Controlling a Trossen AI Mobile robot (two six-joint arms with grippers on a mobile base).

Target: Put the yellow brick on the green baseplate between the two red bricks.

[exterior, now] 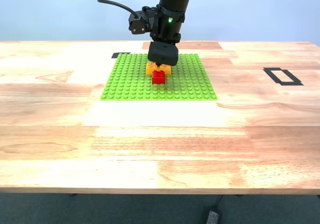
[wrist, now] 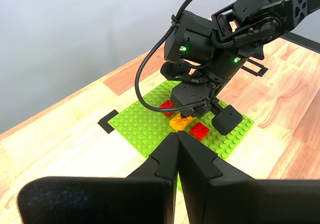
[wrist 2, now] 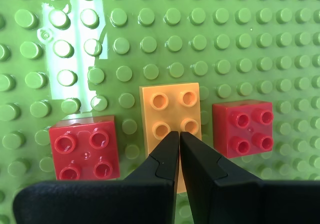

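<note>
The wooden table (exterior: 160, 149) lies bare at its near edge. Farther in sits the green baseplate (exterior: 130, 81). On it a red brick (exterior: 159, 77) stands nearest, the yellow brick (exterior: 152, 68) just behind it, and the other red brick (wrist: 167, 104) beyond. The second gripper (wrist 2: 179, 134) hangs right over the yellow brick, jaws pressed together, holding nothing. The first gripper (wrist: 177, 136), off to one side, is likewise closed and empty.
</note>
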